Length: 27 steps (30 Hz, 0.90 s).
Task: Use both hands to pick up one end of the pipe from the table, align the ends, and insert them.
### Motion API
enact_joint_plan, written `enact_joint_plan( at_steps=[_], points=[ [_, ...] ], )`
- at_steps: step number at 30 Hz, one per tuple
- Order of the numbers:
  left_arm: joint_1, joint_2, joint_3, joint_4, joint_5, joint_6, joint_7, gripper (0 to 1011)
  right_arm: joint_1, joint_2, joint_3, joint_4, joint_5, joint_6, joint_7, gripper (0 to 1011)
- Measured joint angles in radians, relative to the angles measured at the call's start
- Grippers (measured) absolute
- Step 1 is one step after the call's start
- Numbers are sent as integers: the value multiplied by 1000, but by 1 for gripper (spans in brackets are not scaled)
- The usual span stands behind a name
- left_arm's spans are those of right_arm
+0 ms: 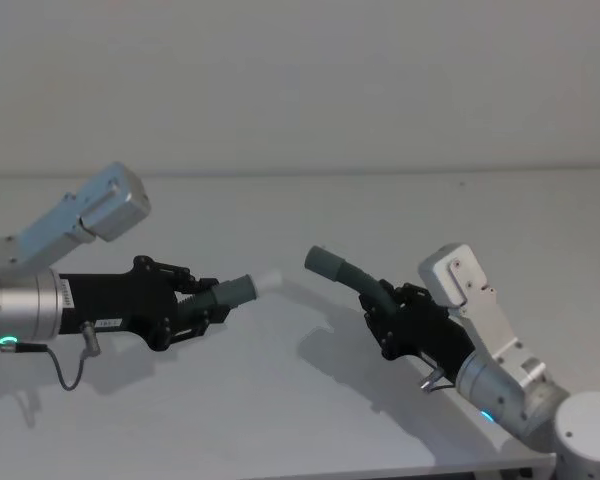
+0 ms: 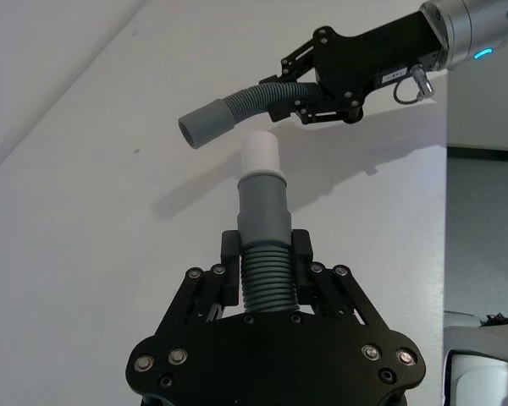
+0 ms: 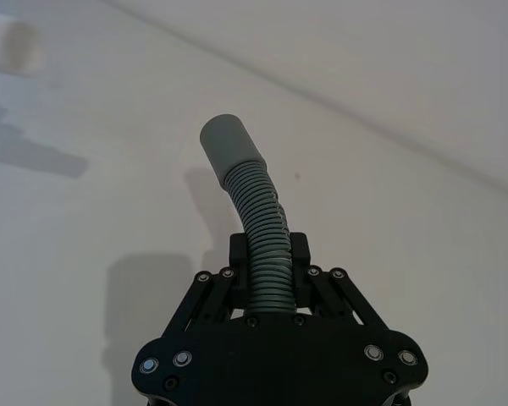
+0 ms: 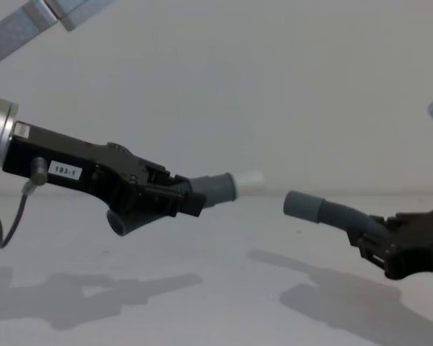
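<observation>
**A:** Largest first; what did we log for the table [image 1: 230, 425]?

**B:** White, flat, under both arms; neither pipe piece rested on it, so we judged the pick-up step done.

**A:** And the grippers?

**B:** The left gripper [image 1: 208, 300] reached in from the left, its fingers clamped on the ribbed body of the left hose piece [image 2: 264, 258]; the right gripper [image 1: 380, 305] came up from the lower right, its fingers likewise closed around the ribs of the right hose piece [image 3: 262, 224]; both pieces were held in the air above the table.

**A:** The ends?

**B:** The white plug tip [image 4: 249, 180] stuck out forward of the left gripper; the grey cuff [image 4: 303, 205] stood at the far end of the bent right piece, its open mouth turned toward the plug; the two were near, facing, with a clear gap between and not touching.

**A:** Which step did we take this for?

**B:** Alignment, not yet insertion; in the chest view the plug sat a little higher than the cuff, and in the left wrist view the cuff's mouth pointed off to one side of the plug's line.

**A:** What did the next move call for?

**B:** In our judgement, turning one or both wrists until plug and cuff shared one axis; then closing the gap straight along it; a skewed approach would likely catch the tip on the cuff's rim.
</observation>
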Motion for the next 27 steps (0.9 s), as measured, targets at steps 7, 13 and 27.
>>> enact_joint_plan(
  at_steps=[7, 13, 27],
  points=[
    [-8, 12, 10, -6, -8, -8, -24, 321, -6, 74, -8, -15, -25, -122, 63, 252],
    [-16, 22, 19, -7, -14, -12, -48, 322, -7, 131, -17, -17, -43, -212, 112, 252],
    [-46, 54, 43, -7, -35, -19, -123, 321, 8, 270, -50, 17, -100, -441, 221, 252]
  ],
)
